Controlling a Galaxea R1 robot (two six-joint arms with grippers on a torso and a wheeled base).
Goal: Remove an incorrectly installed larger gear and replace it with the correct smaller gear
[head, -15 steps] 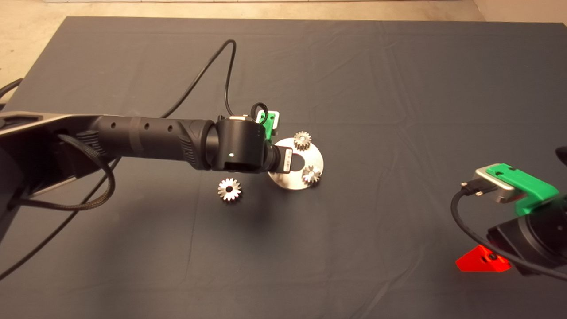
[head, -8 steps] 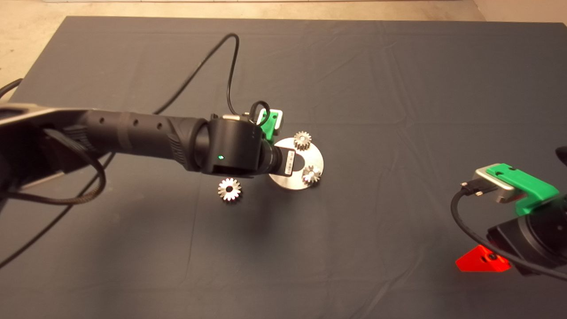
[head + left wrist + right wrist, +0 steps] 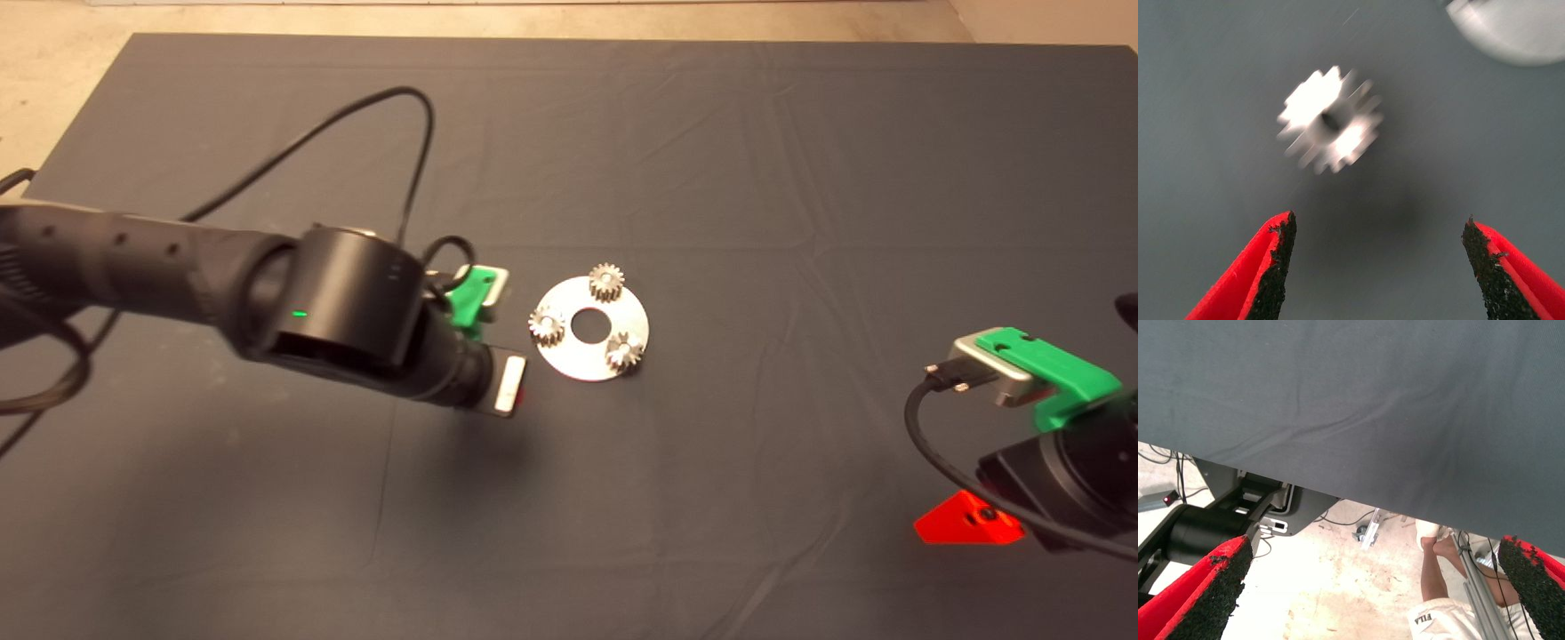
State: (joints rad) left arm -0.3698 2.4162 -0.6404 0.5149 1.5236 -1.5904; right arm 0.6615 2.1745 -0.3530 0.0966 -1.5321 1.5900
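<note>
Left gripper (image 3: pixel 1378 267): fingers spread wide, holding nothing. In the left wrist view the red fingers (image 3: pixel 1255 273) with black pads stand well apart, and the larger gear (image 3: pixel 1330 120) lies flat on the mat (image 3: pixel 1205 100) beyond them, roughly between the two tips but not touching either. The gear is bright silver with pointed, flared teeth and a dark centre hole. A curved edge of the silver disc (image 3: pixel 1511 30) shows past the gear, at one corner of that view.

In the head view the left gripper (image 3: pixel 502 387) sits just beside the disc (image 3: pixel 613 351), on the side toward the mat's left edge. Its black wrist housing and forearm run back to the left edge, angled slightly downward toward the gripper end, with a cable looping up over the mat (image 3: pixel 711 133). The arm covers the larger gear in this view.

The disc lies near the middle of the mat. Three small gears stand on it around its centre hole: the smaller gear (image 3: pixel 546 326) on the side nearest the left gripper, a second gear (image 3: pixel 606 282) on the far side, a third gear (image 3: pixel 624 351) on the near right.

Right gripper (image 3: pixel 1371 587): parked at the mat's lower right edge, fingers wide apart, empty. Its wrist view shows the mat edge, the floor, and a person's leg (image 3: pixel 1438 567).
</note>
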